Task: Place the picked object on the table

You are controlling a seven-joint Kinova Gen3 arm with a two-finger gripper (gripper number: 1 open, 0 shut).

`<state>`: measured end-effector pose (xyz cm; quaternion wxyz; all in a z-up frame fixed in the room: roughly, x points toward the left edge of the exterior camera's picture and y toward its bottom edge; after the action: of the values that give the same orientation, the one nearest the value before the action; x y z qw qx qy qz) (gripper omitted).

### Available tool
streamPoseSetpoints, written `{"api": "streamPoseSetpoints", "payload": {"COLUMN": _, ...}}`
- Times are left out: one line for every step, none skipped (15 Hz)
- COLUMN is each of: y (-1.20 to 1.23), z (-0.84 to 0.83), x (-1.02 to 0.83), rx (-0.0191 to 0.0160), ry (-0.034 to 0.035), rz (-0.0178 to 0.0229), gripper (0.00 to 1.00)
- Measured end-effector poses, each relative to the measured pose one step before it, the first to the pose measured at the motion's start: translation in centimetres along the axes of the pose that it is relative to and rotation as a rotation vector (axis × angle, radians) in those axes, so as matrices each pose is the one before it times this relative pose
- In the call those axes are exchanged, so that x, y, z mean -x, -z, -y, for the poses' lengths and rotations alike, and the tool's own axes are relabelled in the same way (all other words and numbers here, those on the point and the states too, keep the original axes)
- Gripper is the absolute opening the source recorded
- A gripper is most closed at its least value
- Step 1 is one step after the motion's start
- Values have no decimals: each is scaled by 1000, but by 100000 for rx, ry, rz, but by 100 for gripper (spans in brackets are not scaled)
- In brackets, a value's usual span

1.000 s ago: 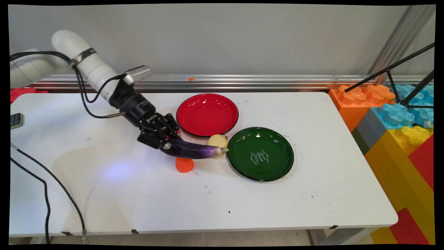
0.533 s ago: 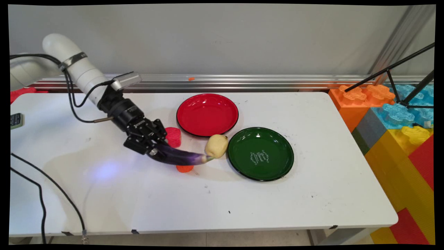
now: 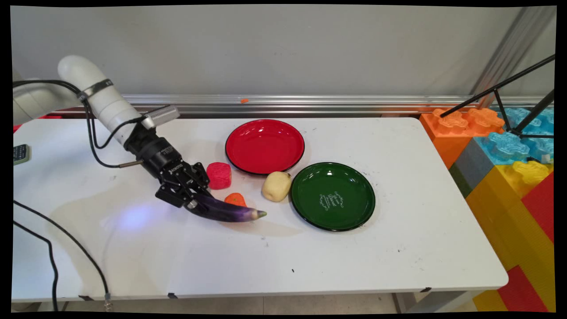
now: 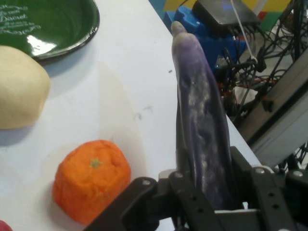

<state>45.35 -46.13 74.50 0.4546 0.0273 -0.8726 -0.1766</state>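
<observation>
My gripper (image 3: 193,201) is shut on the thick end of a long purple eggplant (image 3: 226,212), which points right and slightly toward the table's near side, low over the table. In the hand view the eggplant (image 4: 199,120) runs up from between the jaws of the gripper (image 4: 211,197). An orange fruit (image 3: 235,199) sits just behind the eggplant, and shows at lower left in the hand view, orange fruit (image 4: 91,179). A pale yellow fruit (image 3: 276,186) lies to the right, beside the green plate (image 3: 333,196). A red fruit (image 3: 219,175) sits close to the gripper's far side.
A red plate (image 3: 264,146) stands behind the fruits. Large toy blocks (image 3: 509,168) rise past the table's right edge, with a black tripod (image 3: 518,110) over them. Black cables (image 3: 57,248) hang at the left. A small device (image 3: 21,153) lies at the far left.
The gripper has carried the eggplant left and toward the table's near side, away from the green plate. The red fruit and pale yellow fruit are now uncovered.
</observation>
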Motion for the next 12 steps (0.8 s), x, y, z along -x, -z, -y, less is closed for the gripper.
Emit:
{"api": "streamPoseSetpoints", "payload": {"y": -300, "z": 101, "x": 346, "rx": 384, "ry": -89, "rz": 182, "gripper": 0}}
{"api": "streamPoseSetpoints", "payload": {"y": -247, "z": 63, "x": 290, "rx": 366, "ry": -104, "rz": 158, "gripper": 0}}
{"api": "streamPoseSetpoints", "payload": {"y": -285, "z": 42, "x": 344, "rx": 520, "ry": -185, "rz": 177, "gripper": 0}}
{"api": "streamPoseSetpoints", "payload": {"y": -258, "z": 7, "x": 337, "rx": 532, "ry": -146, "rz": 153, "gripper": 0}}
{"api": "streamPoseSetpoints", "payload": {"y": -243, "z": -42, "x": 326, "rx": 658, "ry": -246, "rz": 249, "gripper": 0}}
{"api": "streamPoseSetpoints", "payload": {"y": -195, "z": -59, "x": 268, "rx": 536, "ry": -193, "rz": 218, "gripper": 0}}
{"api": "streamPoseSetpoints", "payload": {"y": -218, "z": -61, "x": 285, "rx": 615, "ry": -221, "rz": 263, "gripper": 0}}
{"api": "streamPoseSetpoints", "payload": {"y": -205, "z": -58, "x": 269, "rx": 523, "ry": -242, "rz": 277, "gripper": 0}}
{"api": "streamPoseSetpoints", "payload": {"y": -204, "z": -36, "x": 266, "rx": 444, "ry": -262, "rz": 333, "gripper": 0}}
{"api": "streamPoseSetpoints", "payload": {"y": -164, "z": -15, "x": 210, "rx": 310, "ry": -233, "rz": 303, "gripper": 0}}
{"api": "streamPoseSetpoints", "payload": {"y": -158, "z": 10, "x": 208, "rx": 238, "ry": -239, "rz": 361, "gripper": 0}}
{"api": "streamPoseSetpoints", "payload": {"y": -168, "z": 16, "x": 240, "rx": 204, "ry": -228, "rz": 418, "gripper": 0}}
